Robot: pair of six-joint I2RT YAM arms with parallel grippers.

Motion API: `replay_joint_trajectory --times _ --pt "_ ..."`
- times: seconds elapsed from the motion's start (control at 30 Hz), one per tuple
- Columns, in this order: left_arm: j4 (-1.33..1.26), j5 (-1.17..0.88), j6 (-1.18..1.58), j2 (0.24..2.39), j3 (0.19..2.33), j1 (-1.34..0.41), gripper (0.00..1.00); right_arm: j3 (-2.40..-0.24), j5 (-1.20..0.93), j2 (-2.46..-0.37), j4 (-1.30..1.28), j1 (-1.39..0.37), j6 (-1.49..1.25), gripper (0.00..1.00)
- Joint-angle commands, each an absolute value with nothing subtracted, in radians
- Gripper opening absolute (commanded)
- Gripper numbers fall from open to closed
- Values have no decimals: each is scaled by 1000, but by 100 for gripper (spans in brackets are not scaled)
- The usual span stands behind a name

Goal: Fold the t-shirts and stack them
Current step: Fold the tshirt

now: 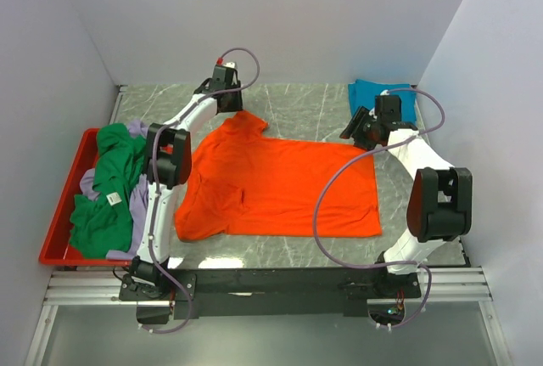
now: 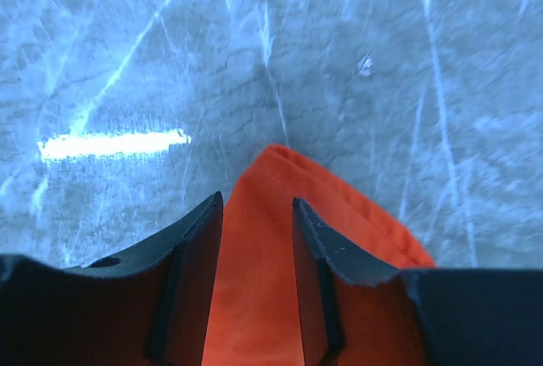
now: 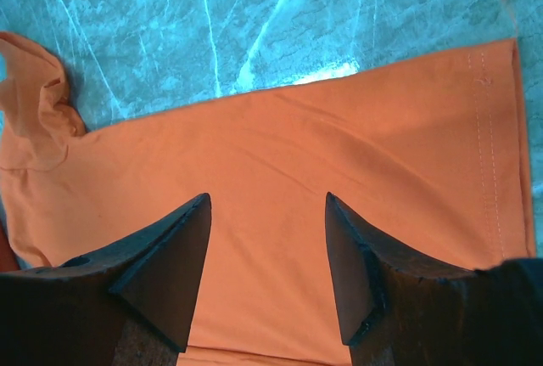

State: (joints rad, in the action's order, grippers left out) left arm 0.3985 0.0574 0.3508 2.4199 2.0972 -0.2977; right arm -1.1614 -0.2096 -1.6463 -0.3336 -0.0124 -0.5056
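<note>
Orange t-shirt (image 1: 280, 188) lies spread flat in the middle of the surface (image 1: 314, 107), collar toward the left edge, hem toward the right edge. Teal t-shirt (image 1: 373, 94) is already folded at the far right corner. Green t-shirt (image 1: 114, 175) and lavender t-shirt (image 1: 136, 230) are bunched in the red tray (image 1: 58, 226) by the left edge, not yet done.

Left pincer (image 2: 256, 205) is low at the far sleeve (image 1: 246, 121), fingers parted, sleeve tip running up between them. I see the cloth run on under the right finger, so I call it not clamped. Right pincer (image 3: 267, 200) hangs spread wide over the far side of the body, near the stitched hem (image 3: 496, 145), nothing held.

Handling, my read: thin, light, limp knit with no stiffness, so it'll sag and drag from wherever I pinch it. It should slide easily on the smooth marble-look top, so a one-sided pull would likely skew the whole shirt. Not fragile. A flat layer is hard to nip, so I'd go for edges: the sleeve tip on the left and the far hem corner on the right, both taken together so the fold line stays straight. Risk: grabbing only the top layer, or the sleeve slipping out.
</note>
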Motion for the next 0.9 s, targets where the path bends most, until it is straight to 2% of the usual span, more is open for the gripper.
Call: replay_joint_trajectory --times 0.0,0.4,0.5,0.63,0.73,0.87 --pt "410 26 295 2440 2144 -295 44 -1200 -204 -1652 -314 -6 -479 63" --pt "390 -23 307 2530 2177 -298 43 -1200 -210 -1672 -308 -5 -474 62" --pt "376 -38 313 2531 2169 -298 33 -1206 -192 -1681 -313 -5 -476 62" --pt "348 -52 321 2520 2157 -298 12 -1210 -157 -1686 -328 34 -482 62" --pt "316 -43 328 2502 2146 -298 0 -1213 -150 -1695 -330 61 -491 61" --pt "256 -25 345 2458 2100 -299 0 -1218 -141 -1718 -330 97 -494 60"
